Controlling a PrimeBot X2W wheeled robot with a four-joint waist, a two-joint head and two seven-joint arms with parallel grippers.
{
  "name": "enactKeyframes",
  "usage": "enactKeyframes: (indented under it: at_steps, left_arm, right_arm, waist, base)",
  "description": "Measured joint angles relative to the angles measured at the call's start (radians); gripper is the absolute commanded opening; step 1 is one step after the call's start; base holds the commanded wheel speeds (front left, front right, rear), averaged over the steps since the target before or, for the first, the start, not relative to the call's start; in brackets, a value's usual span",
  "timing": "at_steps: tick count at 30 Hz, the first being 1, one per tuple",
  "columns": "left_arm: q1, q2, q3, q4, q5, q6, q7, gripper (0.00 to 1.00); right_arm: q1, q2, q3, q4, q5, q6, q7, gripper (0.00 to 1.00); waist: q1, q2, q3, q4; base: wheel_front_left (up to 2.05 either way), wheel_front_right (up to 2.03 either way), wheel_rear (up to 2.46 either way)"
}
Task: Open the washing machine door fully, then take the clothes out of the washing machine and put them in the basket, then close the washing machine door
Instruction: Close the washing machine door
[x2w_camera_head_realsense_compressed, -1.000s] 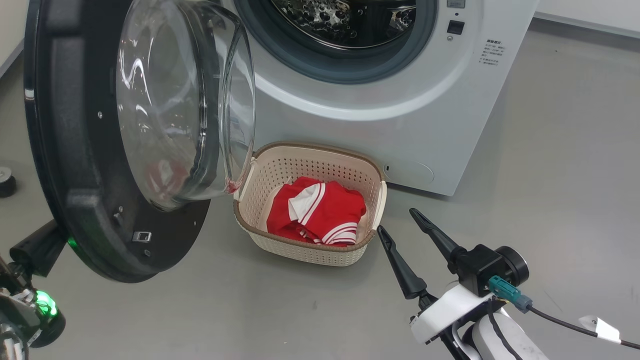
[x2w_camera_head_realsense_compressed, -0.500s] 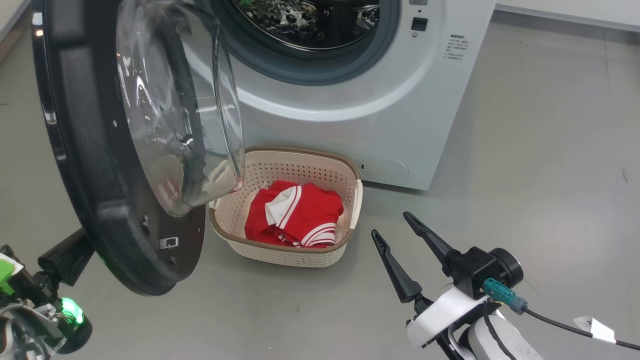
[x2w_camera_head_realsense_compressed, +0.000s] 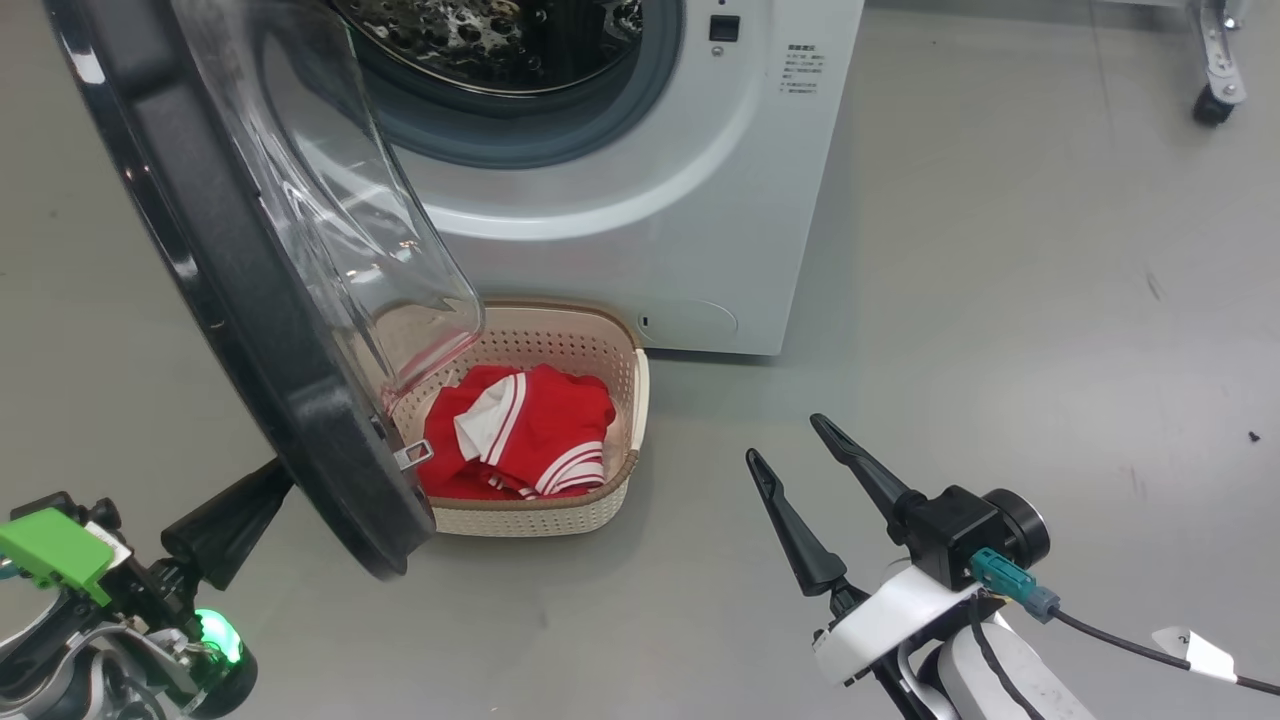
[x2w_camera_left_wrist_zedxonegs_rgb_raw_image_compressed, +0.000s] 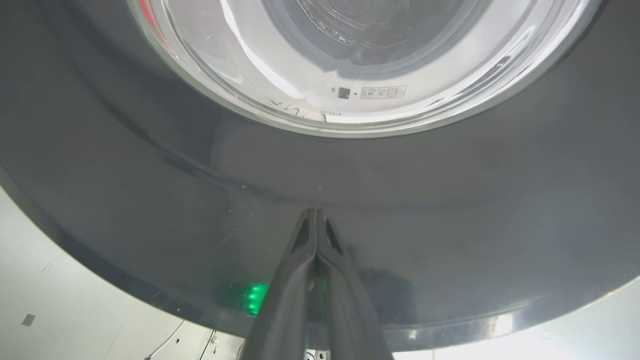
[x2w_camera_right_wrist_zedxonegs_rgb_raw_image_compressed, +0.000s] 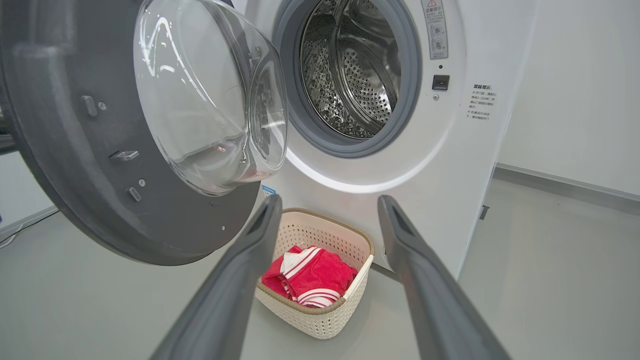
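Observation:
The white washing machine stands with its steel drum showing bare. The washing machine door, black with a clear glass bowl, hangs partly swung, its lower edge over the basket's left side. My left gripper is shut, its tips pressed on the door's glossy outer face; in the head view the left gripper sits behind the door's lower rim. The red clothes with white stripes lie in the cream basket on the floor before the machine. My right gripper hovers open and holds nothing, right of the basket.
Grey floor stretches to the right of the machine. A wheeled frame's caster stands at the far right. A cable with a white tag trails from my right wrist. A white wall rises beyond the machine.
The door has swung toward the machine's opening and now covers part of the basket, with my shut left gripper following behind it. The head camera has shifted too. The right gripper stays open.

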Motion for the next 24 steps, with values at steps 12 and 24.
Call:
enactKeyframes:
  at_steps: [12, 24]
  left_arm:
    - [0.006, -0.018, 0.003, -0.016, -0.001, 0.0, -0.056, 0.0]
    - [0.006, -0.024, 0.012, -0.01, -0.026, 0.0, -0.14, 0.0]
  right_arm:
    - [-0.008, 0.0, -0.017, -0.008, 0.002, -0.017, 0.0, 1.0]
    - [-0.008, 0.001, -0.016, -0.029, 0.01, -0.025, 0.0, 1.0]
  waist:
    - [0.0, 0.0001, 0.019, -0.124]
    - [0.0, 0.0, 0.039, -0.256]
  base:
    - [0.0, 0.0, 0.0]
    - [0.0, 0.0, 0.0]
